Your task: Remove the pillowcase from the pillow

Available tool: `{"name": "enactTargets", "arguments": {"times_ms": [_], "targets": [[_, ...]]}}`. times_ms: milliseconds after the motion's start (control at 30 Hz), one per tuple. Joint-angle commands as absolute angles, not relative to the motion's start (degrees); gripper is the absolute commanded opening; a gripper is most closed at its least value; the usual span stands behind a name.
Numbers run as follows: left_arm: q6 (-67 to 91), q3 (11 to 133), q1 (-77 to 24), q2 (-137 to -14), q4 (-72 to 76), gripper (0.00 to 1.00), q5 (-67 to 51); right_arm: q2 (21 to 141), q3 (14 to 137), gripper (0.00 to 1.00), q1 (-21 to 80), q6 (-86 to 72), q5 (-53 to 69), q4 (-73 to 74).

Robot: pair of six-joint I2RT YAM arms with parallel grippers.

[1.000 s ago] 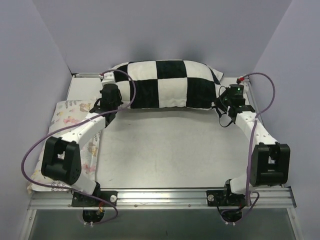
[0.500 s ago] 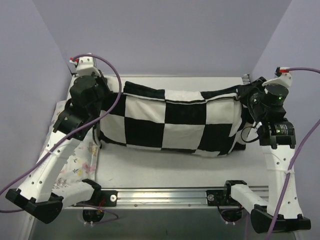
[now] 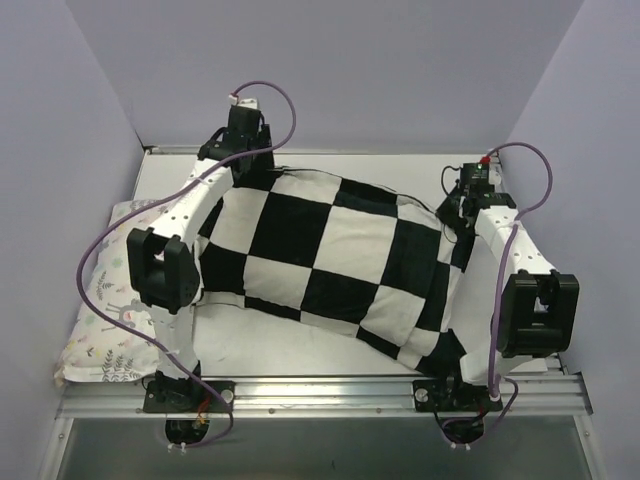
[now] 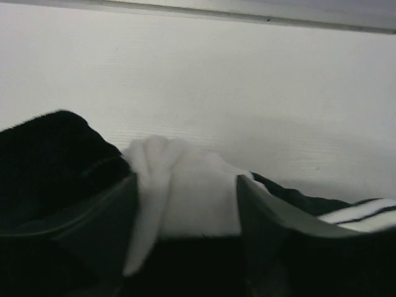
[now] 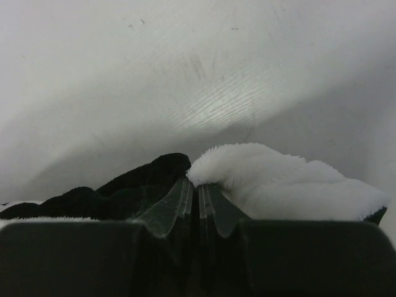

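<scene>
The black and white checkered pillowcase (image 3: 330,255) lies limp and slanted across the table, from the back left to the front right. The pillow itself is out of it, at the table's left edge. At the cover's back left corner, my left gripper (image 3: 246,168) stands open. In the left wrist view a white fold of the pillowcase (image 4: 185,185) lies loose between its spread fingers (image 4: 263,207). At the cover's right edge, my right gripper (image 3: 463,212) is shut. Black and white plush of the pillowcase (image 5: 260,176) bunches at its closed fingertips (image 5: 199,197).
A pale floral-print pillow (image 3: 105,315) lies along the table's left edge under the left arm. Purple walls close in the back and sides. The metal rail (image 3: 330,392) with both arm bases runs along the near edge. Purple cables loop off both arms.
The cover was held up stretched between both grippers. It is now down on the table at a slant. The left gripper has opened and let go of its corner. The right stays shut.
</scene>
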State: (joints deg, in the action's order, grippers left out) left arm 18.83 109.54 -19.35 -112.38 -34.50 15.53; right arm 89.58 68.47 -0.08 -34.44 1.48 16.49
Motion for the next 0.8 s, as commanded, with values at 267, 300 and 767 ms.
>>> {"name": "enactTargets", "arguments": {"times_ms": [267,300,767], "targets": [[15.64,109.97,-35.57,-92.30,-33.75,0.91,12.81,83.86,68.82,0.71,-3.43,-36.48,5.19,14.32],[15.91,105.77,-37.60,-90.98,-33.49,0.91,13.44,83.06,69.08,0.79,-3.95,-36.39,5.27,14.67],[19.07,99.13,-68.90,-100.54,-21.62,0.92,25.13,58.29,61.45,0.91,-5.19,-34.80,4.65,23.38]]}}
